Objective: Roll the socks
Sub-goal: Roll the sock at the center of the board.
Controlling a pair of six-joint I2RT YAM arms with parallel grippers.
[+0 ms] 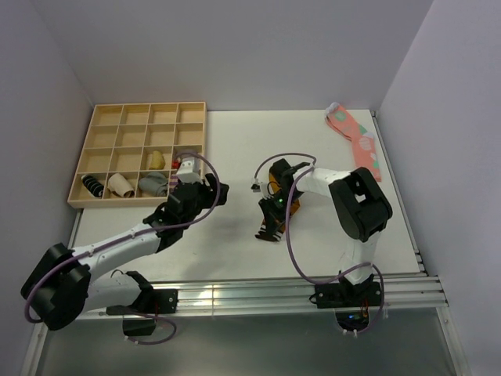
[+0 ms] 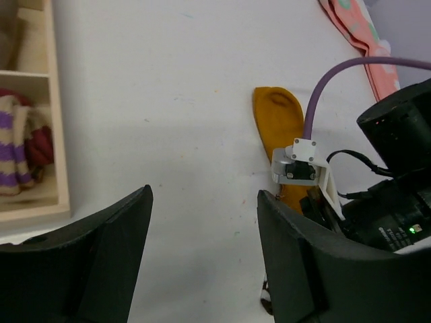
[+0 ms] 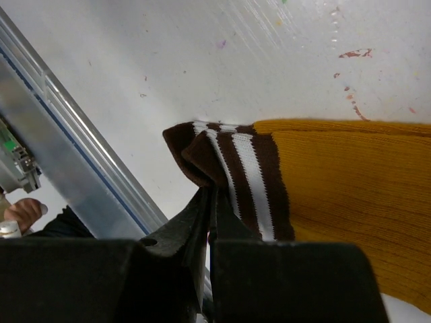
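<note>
The mustard-orange sock (image 3: 350,182) lies lengthways on the white table, its dark brown cuff (image 3: 232,158) with thin white stripes at the near end. My right gripper (image 3: 212,195) is shut on the edge of that cuff. In the top view the right gripper (image 1: 268,229) is at the table's middle, with the sock (image 1: 274,186) mostly hidden under its wrist. My left gripper (image 1: 218,192) is open and empty, a short way left of the sock. In the left wrist view the left gripper (image 2: 205,229) hangs over bare table, and the sock's toe (image 2: 276,118) shows ahead to the right.
A wooden compartment tray (image 1: 82,168) holding several sock bundles stands at the back left. A pink sock with pale spots (image 1: 356,137) lies at the back right, also in the left wrist view (image 2: 357,33). A metal rail (image 3: 60,141) runs along the table's near edge.
</note>
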